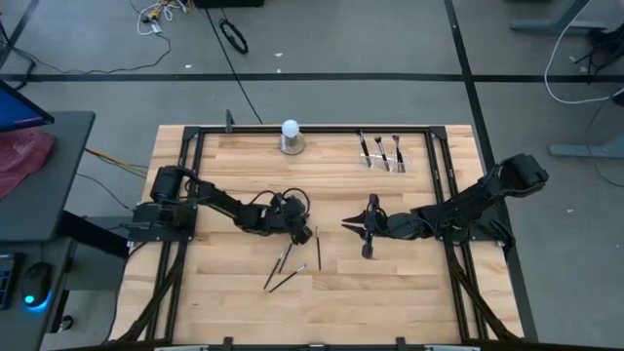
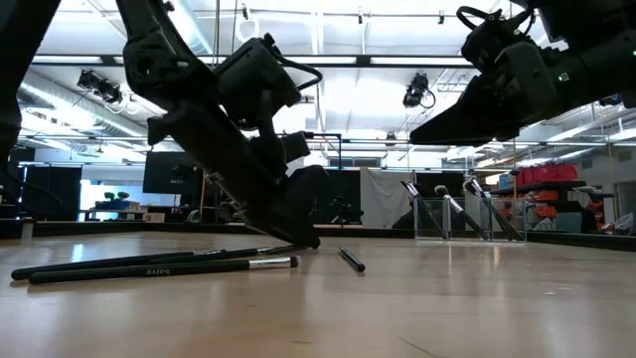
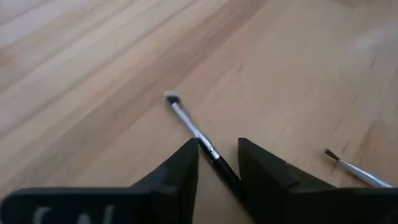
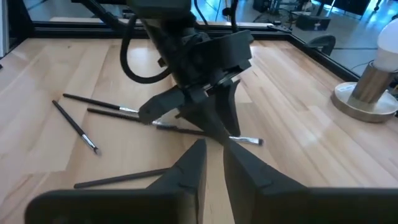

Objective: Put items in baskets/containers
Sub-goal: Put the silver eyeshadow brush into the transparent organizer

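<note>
Several thin dark makeup brushes (image 1: 285, 273) lie flat on the wooden table near its middle. My left gripper (image 1: 304, 234) is down among them, open, its fingertips (image 3: 186, 158) standing on either side of one brush's handle (image 3: 214, 158). That brush lies on the table with its bristle tip (image 3: 171, 98) pointing away. The right wrist view shows the same brush (image 4: 245, 141) under the left gripper (image 4: 221, 132). My right gripper (image 1: 346, 225) hovers just right of it, shut and holding nothing. The clear holder (image 1: 385, 156) stands at the far right with three brushes leaning in it.
A white ball on a round grey base (image 1: 291, 135) stands at the table's far edge, left of the holder. Another brush (image 3: 357, 171) lies close beside the left gripper. A black frame rail (image 1: 312, 129) runs around the table. Bare wood lies along the near edge.
</note>
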Controlling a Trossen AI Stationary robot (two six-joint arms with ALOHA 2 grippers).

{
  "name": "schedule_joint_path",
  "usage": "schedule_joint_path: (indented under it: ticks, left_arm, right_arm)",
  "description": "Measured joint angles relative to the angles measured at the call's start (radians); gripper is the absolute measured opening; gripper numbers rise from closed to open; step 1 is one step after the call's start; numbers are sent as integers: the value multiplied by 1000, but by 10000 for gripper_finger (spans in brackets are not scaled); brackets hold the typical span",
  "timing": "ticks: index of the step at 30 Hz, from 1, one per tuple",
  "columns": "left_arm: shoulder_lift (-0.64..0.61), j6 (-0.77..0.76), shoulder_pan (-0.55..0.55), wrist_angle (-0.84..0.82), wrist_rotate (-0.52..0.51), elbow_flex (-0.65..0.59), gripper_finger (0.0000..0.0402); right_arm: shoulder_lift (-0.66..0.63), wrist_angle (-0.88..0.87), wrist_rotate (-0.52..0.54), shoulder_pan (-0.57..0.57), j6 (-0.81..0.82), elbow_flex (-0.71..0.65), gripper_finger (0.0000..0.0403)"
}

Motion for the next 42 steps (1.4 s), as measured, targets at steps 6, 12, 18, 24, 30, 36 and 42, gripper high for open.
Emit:
schedule_joint_path:
  ticks: [6,12,18,24,30,36,42]
  left_arm:
    - [0,82,48,2,44,-1,45]
    - [3,167,103,30,79,-2,11]
    - [3,232,118,94,98,-6,18]
    - [-13,304,87,215,134,-7,8]
    - [-31,410,26,336,133,10,3]
    - [-37,405,-11,310,113,34,18]
    - [-33,371,-1,209,113,35,80]
  right_arm:
    - [0,0,0,0,0,0,56]
    - [0,-1,0,0,-1,0,56]
    - [0,-15,0,0,2,0,56]
    - [0,-133,-4,-23,147,-3,58]
    - [0,-13,-4,-48,282,-114,91]
    - [1,167,0,-48,328,-224,161]
    - [1,190,10,-48,302,-227,204]
